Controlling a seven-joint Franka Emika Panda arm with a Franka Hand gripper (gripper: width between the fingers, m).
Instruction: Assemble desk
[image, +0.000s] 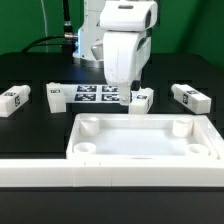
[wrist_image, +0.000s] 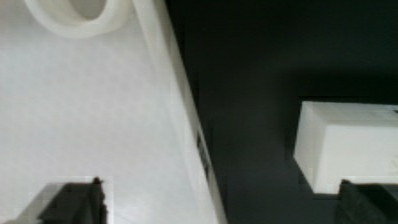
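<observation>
The claw (image: 128, 90) hangs low with its two fingers spread wide; in the wrist view the claw (wrist_image: 217, 200) shows a dark fingertip at each side and nothing is pinched between them. Directly under it lie the far rim of the tabletop (wrist_image: 107, 120) and a strip of the black desk (wrist_image: 249, 110). Just beside the claw, on the side away from the tabletop, sits a white block that is probably the nearest leg (wrist_image: 347, 140). One round socket (wrist_image: 80, 15) shows close to the claw, and it is hollow.

In the exterior view that nearest leg (image: 140, 98) lies flat just by the claw, behind the tabletop (image: 140, 120). The marker board (image: 98, 95) lies next to the claw toward the exterior view's left. Beyond it lie a second leg (image: 55, 95) and, furthest out, a third leg (image: 14, 98). The fourth leg (image: 190, 97) lies well apart from the claw toward the exterior view's right.

The tabletop rests sockets up, and all the sockets that show are bare. As I judge it, no leg is yet fitted, so the assembly stands at its start: four legs remain to be picked up, stood in their sockets and fixed.
</observation>
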